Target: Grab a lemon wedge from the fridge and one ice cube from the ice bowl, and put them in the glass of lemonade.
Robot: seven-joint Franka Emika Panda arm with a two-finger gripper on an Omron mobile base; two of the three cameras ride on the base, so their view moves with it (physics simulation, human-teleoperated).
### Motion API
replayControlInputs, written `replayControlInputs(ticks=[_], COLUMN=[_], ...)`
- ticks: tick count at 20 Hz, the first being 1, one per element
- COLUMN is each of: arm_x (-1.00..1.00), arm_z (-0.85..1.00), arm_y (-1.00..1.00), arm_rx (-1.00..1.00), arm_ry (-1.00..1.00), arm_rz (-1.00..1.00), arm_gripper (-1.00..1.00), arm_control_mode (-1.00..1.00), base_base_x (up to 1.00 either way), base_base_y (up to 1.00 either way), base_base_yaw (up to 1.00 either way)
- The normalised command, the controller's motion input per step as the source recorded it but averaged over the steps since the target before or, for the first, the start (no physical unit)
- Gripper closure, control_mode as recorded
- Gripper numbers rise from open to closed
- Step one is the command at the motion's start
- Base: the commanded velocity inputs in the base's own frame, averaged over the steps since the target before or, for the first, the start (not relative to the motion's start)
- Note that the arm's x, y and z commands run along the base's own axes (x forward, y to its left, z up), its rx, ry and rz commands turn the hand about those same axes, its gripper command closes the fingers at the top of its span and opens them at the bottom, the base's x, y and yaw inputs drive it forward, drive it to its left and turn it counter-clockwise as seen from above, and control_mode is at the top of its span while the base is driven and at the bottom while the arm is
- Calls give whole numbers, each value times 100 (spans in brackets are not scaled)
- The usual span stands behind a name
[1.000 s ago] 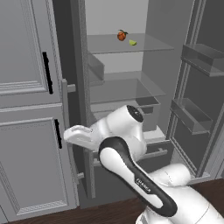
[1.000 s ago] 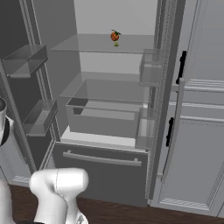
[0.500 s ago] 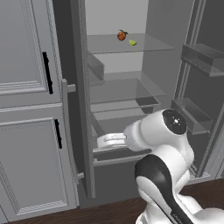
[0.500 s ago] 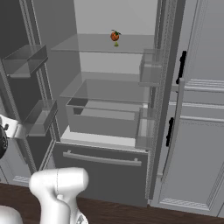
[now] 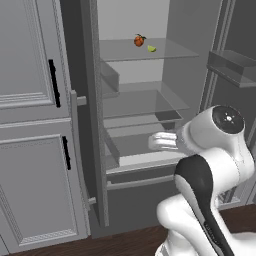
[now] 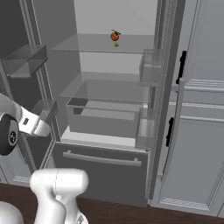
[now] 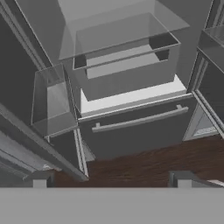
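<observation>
1. Two doors of the fridge (image 5: 150, 130) stood swung wide, baring clear glass shelves, a clear crisper bin and the shut bottom drawer (image 6: 103, 173) with its bar handle.
2. The lemon wedge (image 5: 151, 48) lay on the top glass shelf (image 5: 125, 50), just beside an orange-red round fruit (image 5: 139, 40) with a dark stem; in the right base view the wedge (image 6: 116, 43) peeked out just below that fruit (image 6: 115, 36).
3. The hand (image 7: 111, 180) pointed down at the lower fridge, its two dark fingertips (image 7: 39, 179) spread far apart with nothing between them, above the dark wood floor (image 7: 153, 164) and the drawer front.
4. The white arm (image 5: 210, 165) was bent low in front of the open compartment, well below the top shelf and well apart from the wedge.
5. Light grey panelled cabinets (image 5: 35, 125) with black handles flanked the fridge on both sides.
</observation>
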Motion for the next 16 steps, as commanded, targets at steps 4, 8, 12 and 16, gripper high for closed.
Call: replayControlInputs(ticks=[4, 8, 12, 16], arm_x=[44, 7, -3, 0], arm_z=[-12, -52, -23, 0], arm_y=[-100, -96, -43, 3], arm_rx=[4, 1, -3, -14], arm_ry=[14, 8, 1, -9], arm_rz=[-28, -13, 6, 17], arm_gripper=[-100, -100, -100, -100], arm_control_mode=[-100, -100, -100, -100], base_base_x=[0, 0, 0, 0], base_base_y=[0, 0, 0, 0], base_base_yaw=[0, 0, 0, 0])
